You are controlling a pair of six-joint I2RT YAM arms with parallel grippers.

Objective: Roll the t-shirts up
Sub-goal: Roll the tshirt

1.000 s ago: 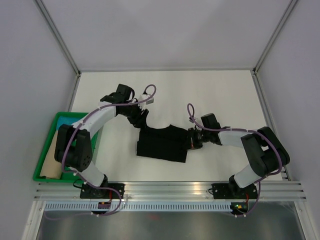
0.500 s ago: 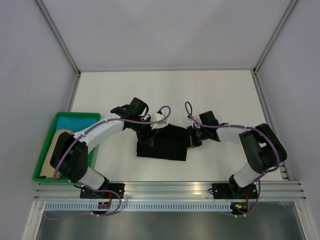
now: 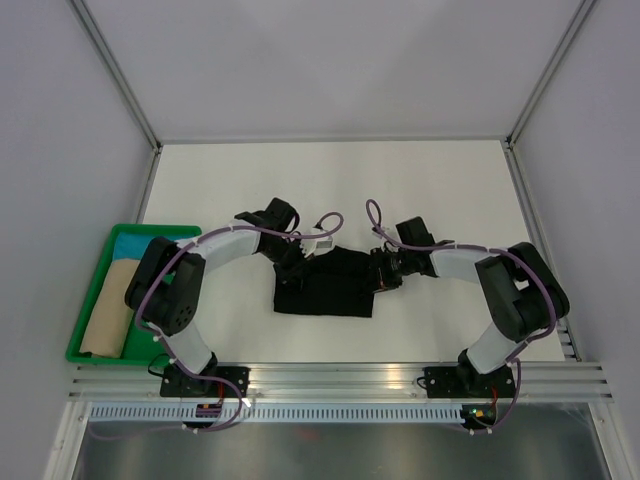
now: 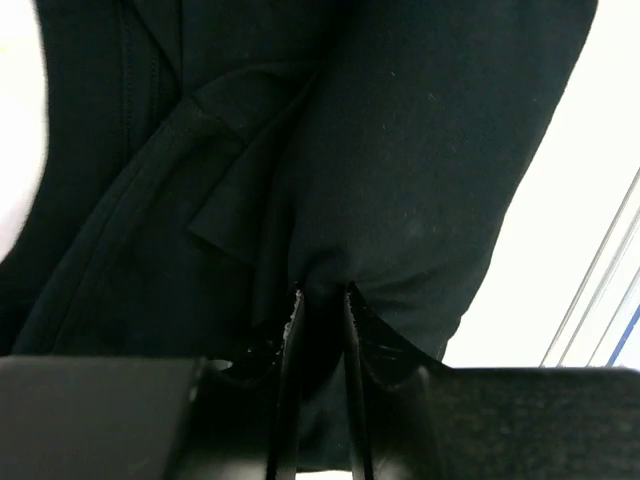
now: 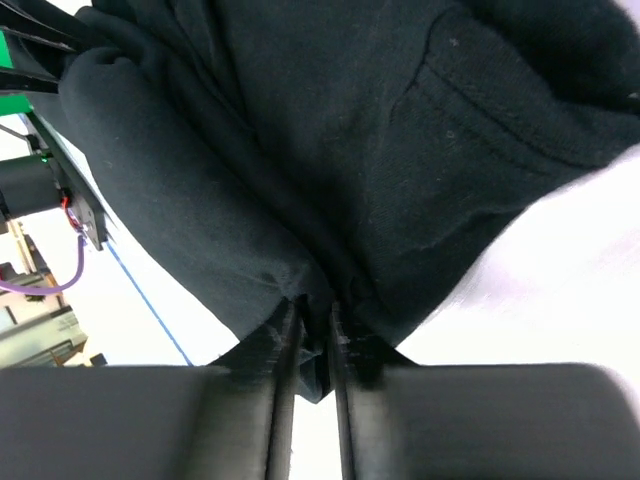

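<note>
A black t-shirt lies folded into a rough rectangle at the middle of the white table. My left gripper is at its upper left edge, shut on a fold of the black cloth. My right gripper is at its upper right edge, shut on a fold of the same shirt. In both wrist views the cloth bunches between the fingers. A tan cloth roll lies in the green bin at the left.
The green bin sits at the table's left edge, beside my left arm's base. Metal frame posts stand at the table's far corners. An aluminium rail runs along the near edge.
My left gripper has moved rightward and down onto the shirt's upper left part and closed on it. My right gripper has shifted slightly up and left, still holding the right edge.
</note>
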